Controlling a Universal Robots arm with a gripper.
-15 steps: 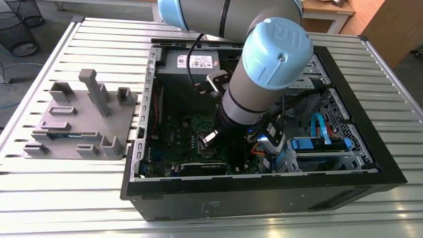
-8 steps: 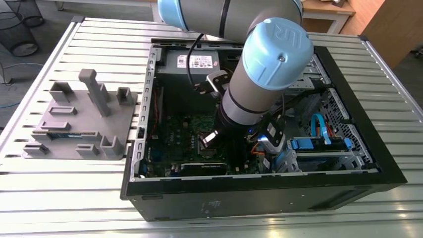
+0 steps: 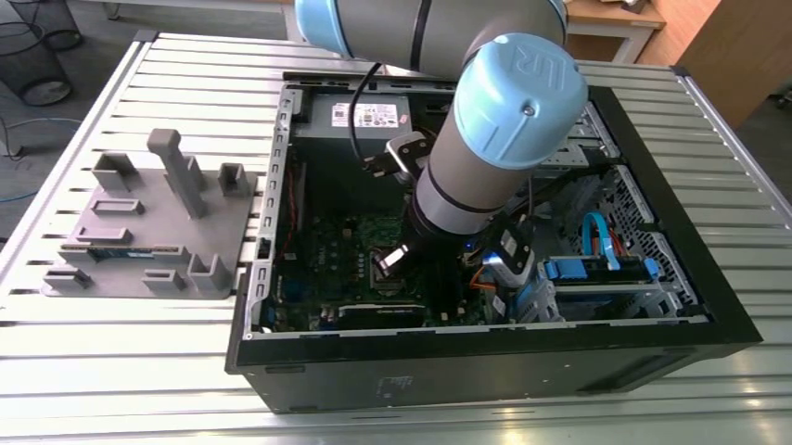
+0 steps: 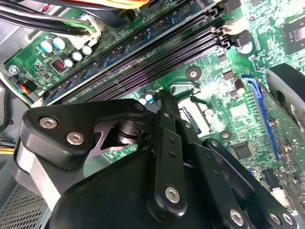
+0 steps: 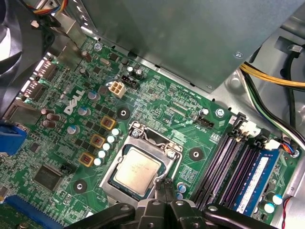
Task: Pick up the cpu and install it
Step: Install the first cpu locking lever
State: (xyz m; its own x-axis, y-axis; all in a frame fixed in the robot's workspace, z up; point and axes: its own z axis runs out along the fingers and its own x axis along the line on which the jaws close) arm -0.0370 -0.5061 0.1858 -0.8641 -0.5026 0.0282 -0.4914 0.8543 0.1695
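Observation:
The cpu is a small silver square lying flat in the metal-framed socket on the green motherboard. In the first wrist view my gripper hangs just over the cpu's near edge. Its two thin fingertips are drawn together and nothing shows between them. In the second wrist view the black fingers run side by side down toward the socket. In the exterior view the arm reaches down into the open computer case, and a pale patch at the socket shows beside the wrist.
A grey power supply box fills the far end of the case. Memory slots, one holding a blue stick, run beside the socket. Yellow and black cables hang nearby. A grey parts fixture sits on the slatted table at the exterior view's left.

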